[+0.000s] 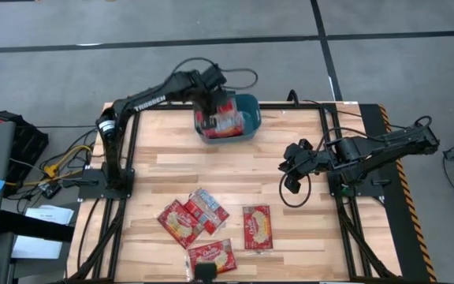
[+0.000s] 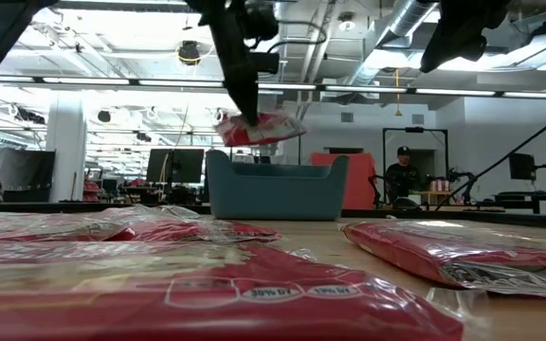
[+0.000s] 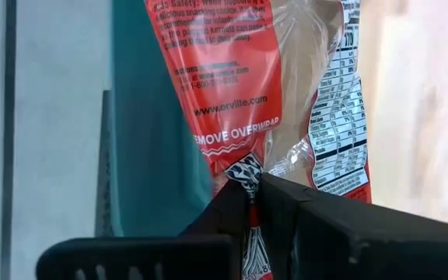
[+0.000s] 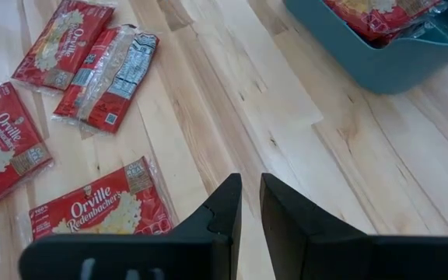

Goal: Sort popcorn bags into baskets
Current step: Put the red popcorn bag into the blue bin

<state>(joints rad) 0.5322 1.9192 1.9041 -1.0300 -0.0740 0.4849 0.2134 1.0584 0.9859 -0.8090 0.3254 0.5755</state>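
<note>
1. Pale wooden plank tabletop (image 1: 290,150), dark frame rails, grey floor around.
2. Left gripper (image 3: 253,204) clamped on one edge of a flat red plastic popcorn bag (image 3: 239,78); bag hangs above the teal-blue plastic rectangular basket (image 1: 247,130).
3. More red packets lie inside the basket.
4. Right gripper (image 4: 250,204) hovers over bare tabletop, holding nothing, fingers a narrow gap apart.
5. Four loose red bags (image 1: 211,225) lie at the near edge, well apart from the basket.

A dark arm (image 2: 235,66) holds a red popcorn bag (image 2: 259,128) in the air above the teal basket (image 2: 275,188). More red bags (image 2: 425,248) lie on the tabletop's near edge. A person (image 2: 403,175) sits far behind.
</note>
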